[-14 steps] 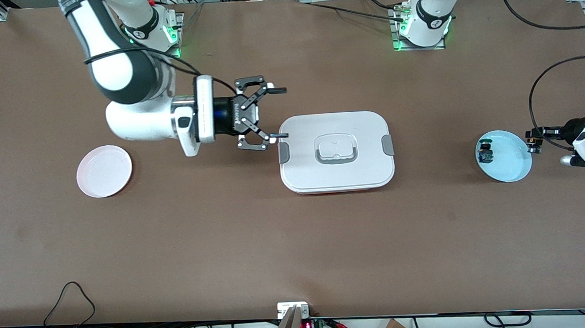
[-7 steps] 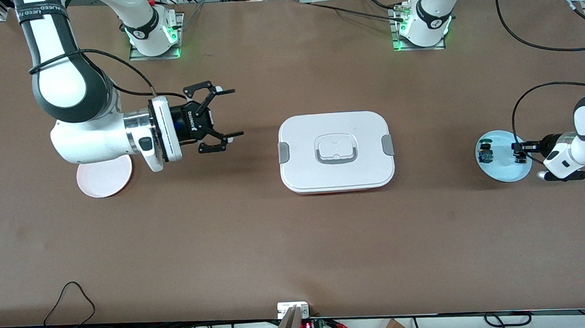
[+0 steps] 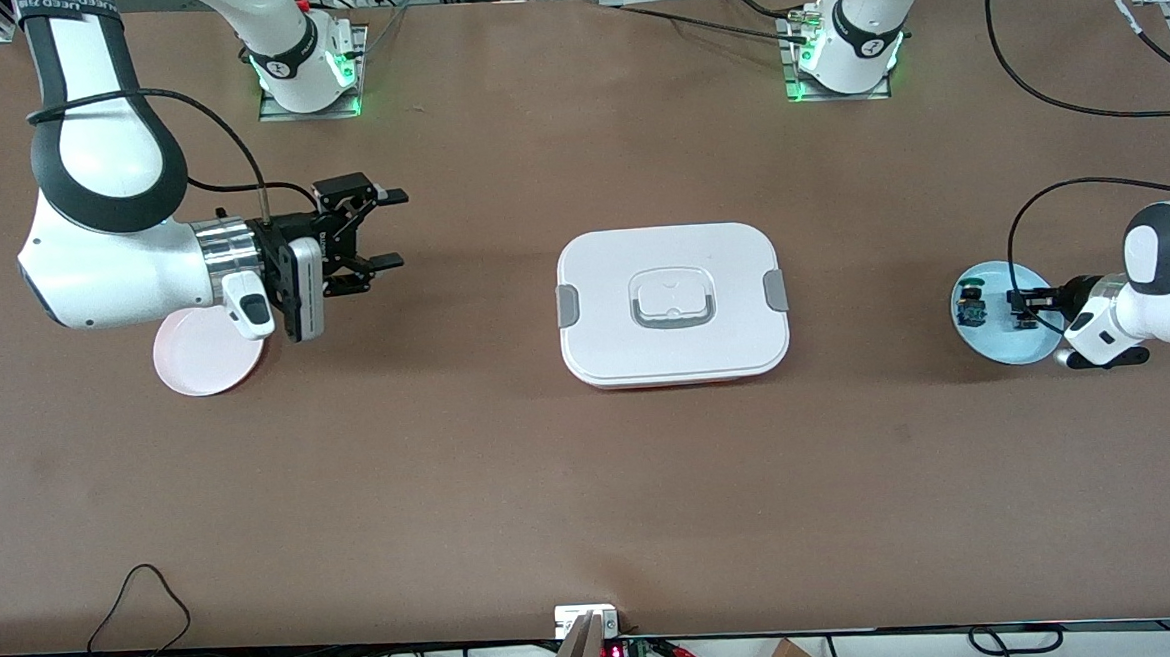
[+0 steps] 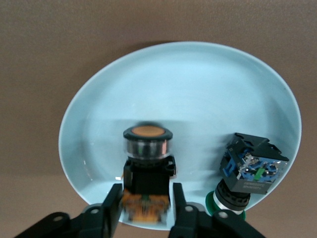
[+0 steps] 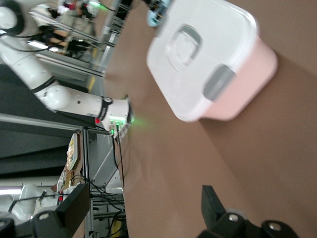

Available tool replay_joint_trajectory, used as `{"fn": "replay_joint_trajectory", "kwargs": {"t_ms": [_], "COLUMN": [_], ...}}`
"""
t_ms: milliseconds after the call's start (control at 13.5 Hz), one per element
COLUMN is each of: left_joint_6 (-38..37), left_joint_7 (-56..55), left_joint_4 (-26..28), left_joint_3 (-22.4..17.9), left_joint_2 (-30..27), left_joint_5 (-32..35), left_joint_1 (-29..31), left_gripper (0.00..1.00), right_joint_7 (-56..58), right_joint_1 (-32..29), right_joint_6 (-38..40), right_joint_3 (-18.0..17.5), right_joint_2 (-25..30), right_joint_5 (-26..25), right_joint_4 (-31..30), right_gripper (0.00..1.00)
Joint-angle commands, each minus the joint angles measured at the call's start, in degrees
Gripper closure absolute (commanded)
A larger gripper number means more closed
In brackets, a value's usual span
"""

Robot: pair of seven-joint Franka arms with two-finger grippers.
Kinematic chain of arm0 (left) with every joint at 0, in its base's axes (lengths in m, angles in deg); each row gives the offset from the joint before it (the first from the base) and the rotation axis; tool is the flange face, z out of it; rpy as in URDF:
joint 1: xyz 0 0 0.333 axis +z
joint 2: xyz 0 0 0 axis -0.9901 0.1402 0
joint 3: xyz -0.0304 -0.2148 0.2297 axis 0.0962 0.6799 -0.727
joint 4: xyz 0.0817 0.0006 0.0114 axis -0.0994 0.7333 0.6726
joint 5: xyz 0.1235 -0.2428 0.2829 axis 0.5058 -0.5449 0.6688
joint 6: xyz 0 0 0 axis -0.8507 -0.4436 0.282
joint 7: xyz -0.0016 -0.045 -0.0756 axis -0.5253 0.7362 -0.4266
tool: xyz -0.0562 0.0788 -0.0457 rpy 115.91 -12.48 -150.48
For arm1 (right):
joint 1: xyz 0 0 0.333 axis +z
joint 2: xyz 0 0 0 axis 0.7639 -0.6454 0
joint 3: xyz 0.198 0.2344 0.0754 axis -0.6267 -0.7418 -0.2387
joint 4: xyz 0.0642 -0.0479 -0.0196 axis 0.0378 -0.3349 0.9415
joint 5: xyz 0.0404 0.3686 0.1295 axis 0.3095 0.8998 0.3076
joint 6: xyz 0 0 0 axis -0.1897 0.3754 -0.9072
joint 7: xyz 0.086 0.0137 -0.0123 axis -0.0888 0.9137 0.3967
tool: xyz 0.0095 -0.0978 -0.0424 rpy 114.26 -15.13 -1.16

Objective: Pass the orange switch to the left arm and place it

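Note:
The orange switch (image 4: pixel 147 168) sits between the fingers of my left gripper (image 4: pixel 147 193), which is opening around its orange section over the rim of the pale blue plate (image 4: pixel 188 74). In the front view the left gripper (image 3: pixel 1014 306) is low over the blue plate (image 3: pixel 1038 343) at the left arm's end, with the switch (image 3: pixel 1024 308) in it. My right gripper (image 3: pixel 395 228) is open and empty in the air between the pink plate (image 3: pixel 197 367) and the white box (image 3: pixel 672 304). The right wrist view shows the box (image 5: pixel 198 54) some way off from the right gripper (image 5: pixel 143 198).
A black part with blue and green (image 4: pixel 252 166) lies on the blue plate beside the switch; it also shows in the front view (image 3: pixel 968 308). The box stands mid-table between the two plates. Cables trail along the table's near edge.
My left gripper has come down lower over the blue plate, carrying the switch. My right arm has drawn back from the box's edge toward the pink plate, gripper still open.

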Motion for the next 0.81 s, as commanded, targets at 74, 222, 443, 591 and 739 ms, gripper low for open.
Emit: {"fn": "replay_joint_trajectory", "kwargs": {"t_ms": [74, 222, 443, 591, 739], "left_joint_6": [-1.62, -3.10, -7.05, -12.49, -16.19], "left_joint_7": [-0.99, -0.63, -0.46, -0.37, -0.28], "left_joint_4": [-5.18, -7.20, -13.43, -17.39, -20.03], "left_joint_3": [0.87, 1.22, 5.87, 8.77, 12.55], "left_joint_2": [0.03, -1.99, -4.54, -6.12, -7.61], "left_joint_5": [1.37, 0.84, 0.58, 0.58, 0.58], "left_joint_1": [-0.55, -0.55, 0.15, -0.11, 0.33], "left_gripper": [0.00, 0.00, 0.00, 0.00, 0.00], "right_joint_7": [-19.82, -24.52, -37.38, -54.77, -57.49], "right_joint_1": [-0.35, -0.35, -0.35, 0.26, 0.35], "right_joint_6": [4.48, 5.11, 7.47, 12.46, 14.42], "right_joint_3": [2.59, 3.21, 4.35, 3.92, 3.47], "right_joint_2": [2.13, 3.27, 4.33, 4.15, 4.15], "right_joint_5": [-15.34, -26.06, -38.47, -43.84, -49.54], "right_joint_4": [3.47, 5.32, 7.17, 9.36, 12.52], "right_gripper": [0.00, 0.00, 0.00, 0.00, 0.00]}}
